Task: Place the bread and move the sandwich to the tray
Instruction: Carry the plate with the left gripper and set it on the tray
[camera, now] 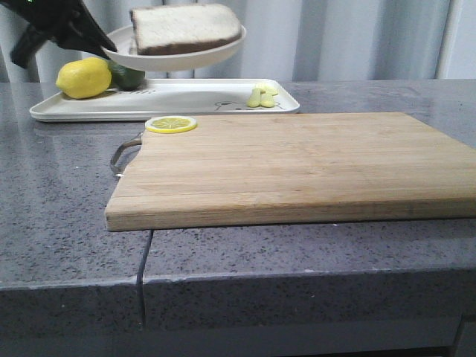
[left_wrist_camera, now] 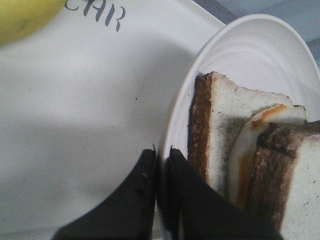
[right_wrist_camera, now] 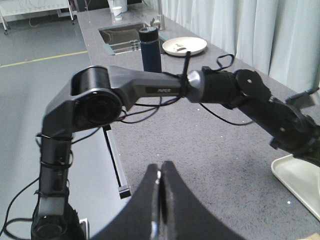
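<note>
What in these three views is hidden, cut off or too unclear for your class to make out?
- Front view: the sandwich filling, hidden by the top slice and plate rim.
- Front view: the left pincer, dark and blurred, cut by the frame edge.
- Left wrist view: the tray lettering, cut off at the top.
- Right wrist view: the tray, only a corner shows.

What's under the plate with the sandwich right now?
The plate, gripped at its rim by the left gripper, hangs above the white tray, near a lemon. Tray surface directly beneath is partly hidden.

bread (camera: 186, 27): pale white, dark brown crust | tray (camera: 193, 99): white | lemon (camera: 83, 77): yellow | cutting board (camera: 297, 167): light wood
</note>
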Motion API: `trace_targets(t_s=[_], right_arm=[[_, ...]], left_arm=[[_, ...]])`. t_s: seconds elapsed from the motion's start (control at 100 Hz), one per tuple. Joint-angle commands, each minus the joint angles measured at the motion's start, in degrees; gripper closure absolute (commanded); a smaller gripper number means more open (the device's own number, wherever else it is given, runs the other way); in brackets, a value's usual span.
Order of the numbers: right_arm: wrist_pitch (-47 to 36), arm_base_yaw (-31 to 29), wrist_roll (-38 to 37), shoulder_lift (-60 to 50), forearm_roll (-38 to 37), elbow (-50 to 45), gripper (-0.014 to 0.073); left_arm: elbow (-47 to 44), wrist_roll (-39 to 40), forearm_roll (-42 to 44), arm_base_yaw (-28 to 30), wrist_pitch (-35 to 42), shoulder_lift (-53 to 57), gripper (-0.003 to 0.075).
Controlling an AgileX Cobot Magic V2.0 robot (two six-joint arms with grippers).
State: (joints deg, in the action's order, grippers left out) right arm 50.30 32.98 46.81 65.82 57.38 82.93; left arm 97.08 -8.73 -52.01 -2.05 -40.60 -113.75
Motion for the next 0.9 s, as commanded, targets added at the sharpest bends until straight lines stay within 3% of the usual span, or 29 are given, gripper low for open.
trace_targets(t_s=[0.0, 0.42, 0.89], right_arm=[[-0.87, -0.26, -0.63, -1.98, 1.79, 1.52, 0.0661], [0.78, -0.26, -0.7, -2.63, 1.79, 1.52, 0.0661], [0.78, -0.26, -0.7, -2.63, 1.79, 1.52, 0.0661]], left_arm=[[2.77, 0.86, -5.0, -1.13, 3.92, 2.13, 0.074], [2.77, 0.86, -4.41, -1.27, 11.56, -0.45, 0.074], [2.77, 2.71, -1.54, -1.27, 9.19, -1.42, 0.074]])
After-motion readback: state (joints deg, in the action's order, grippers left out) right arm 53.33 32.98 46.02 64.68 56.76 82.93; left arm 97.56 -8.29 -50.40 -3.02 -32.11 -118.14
